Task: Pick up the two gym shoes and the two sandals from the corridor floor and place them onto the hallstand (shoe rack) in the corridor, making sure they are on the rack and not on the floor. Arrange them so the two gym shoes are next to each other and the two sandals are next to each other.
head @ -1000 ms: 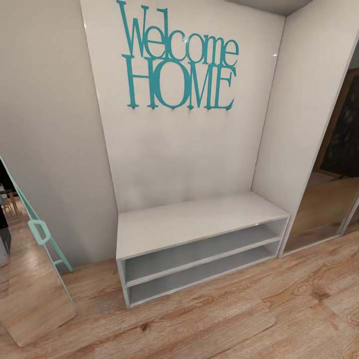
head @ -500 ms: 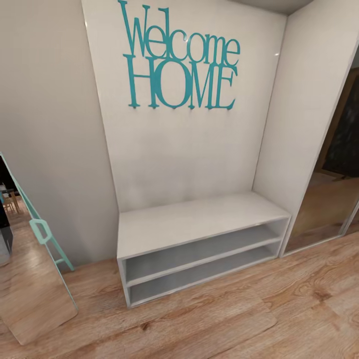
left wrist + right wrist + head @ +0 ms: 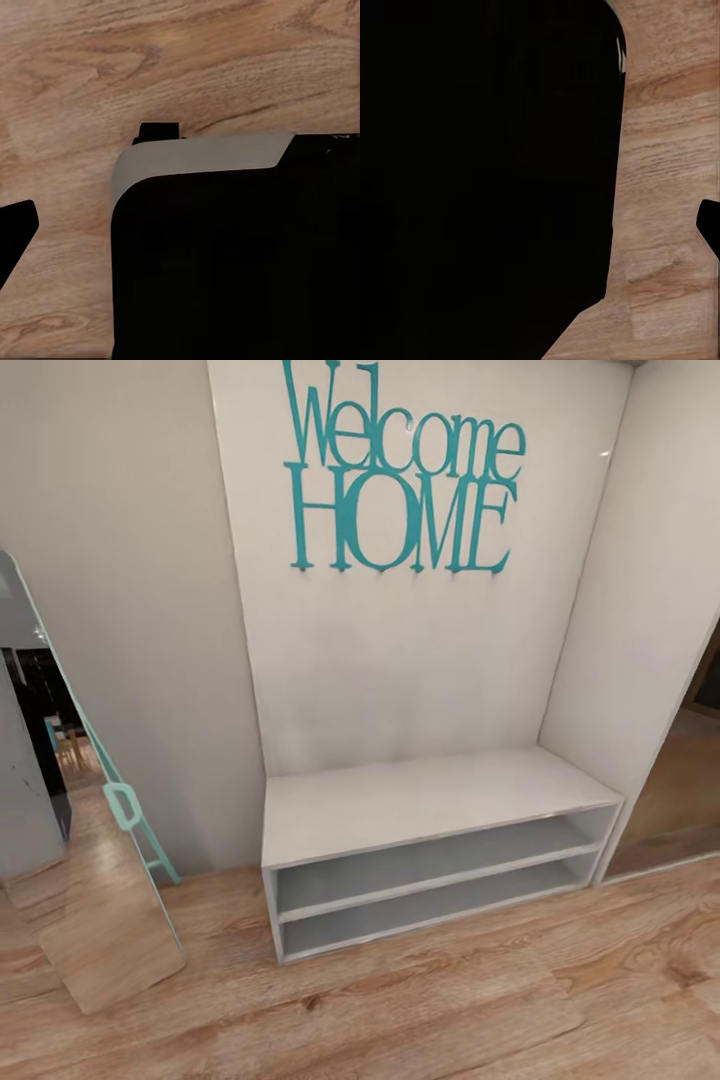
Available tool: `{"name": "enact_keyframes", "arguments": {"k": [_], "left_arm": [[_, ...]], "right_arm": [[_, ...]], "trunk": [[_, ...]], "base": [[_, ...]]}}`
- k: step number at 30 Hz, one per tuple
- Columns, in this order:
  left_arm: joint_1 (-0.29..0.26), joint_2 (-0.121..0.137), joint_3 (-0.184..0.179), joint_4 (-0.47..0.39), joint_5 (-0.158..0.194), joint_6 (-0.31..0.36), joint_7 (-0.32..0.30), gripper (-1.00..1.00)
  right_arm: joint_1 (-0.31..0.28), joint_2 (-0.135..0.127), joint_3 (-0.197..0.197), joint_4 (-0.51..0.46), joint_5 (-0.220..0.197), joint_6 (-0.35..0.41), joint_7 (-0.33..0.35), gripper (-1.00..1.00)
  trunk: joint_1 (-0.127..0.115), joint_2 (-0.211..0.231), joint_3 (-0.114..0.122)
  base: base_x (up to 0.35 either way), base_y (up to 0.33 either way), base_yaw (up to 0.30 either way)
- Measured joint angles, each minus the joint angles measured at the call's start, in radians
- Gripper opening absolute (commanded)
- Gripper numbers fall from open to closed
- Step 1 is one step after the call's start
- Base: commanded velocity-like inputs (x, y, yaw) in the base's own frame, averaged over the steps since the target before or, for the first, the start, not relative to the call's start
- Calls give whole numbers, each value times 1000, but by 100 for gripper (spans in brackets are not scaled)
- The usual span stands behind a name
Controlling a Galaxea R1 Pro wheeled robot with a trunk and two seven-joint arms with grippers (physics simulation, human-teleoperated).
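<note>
Facing grey bench unit (image 3: 430, 800) under "Welcome HOME" lettering (image 3: 400, 485) at 12 o'clock: right unit, I judge. Mirror (image 3: 90, 880) leans at 9 o'clock. Shoes, sandals unseen; only bare floor (image 3: 450, 1010). Claw state: cannot tell, either side.

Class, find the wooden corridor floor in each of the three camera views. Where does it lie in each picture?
Head view: the corridor floor runs across the foreground, in front of the grey bench unit.
Left wrist view: it lies behind and beside the dark robot body.
Right wrist view: it forms a strip beside the dark bulk.
Shared landmark: the light brown wood grain and plank seams.
</note>
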Motion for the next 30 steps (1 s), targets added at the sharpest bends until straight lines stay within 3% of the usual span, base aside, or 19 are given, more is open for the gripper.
{"name": "enact_keyframes", "arguments": {"k": [21,30], "left_arm": [[0,0,1,0,3,0,0,100],[0,0,0,0,3,0,0,100]], "right_arm": [[0,0,0,0,-1,-4,0,100],[0,0,0,0,-1,-4,0,100]], "trunk": [[0,0,-3],[0,0,-3]], "base": [[0,0,16],[0,-6,-181]]}}
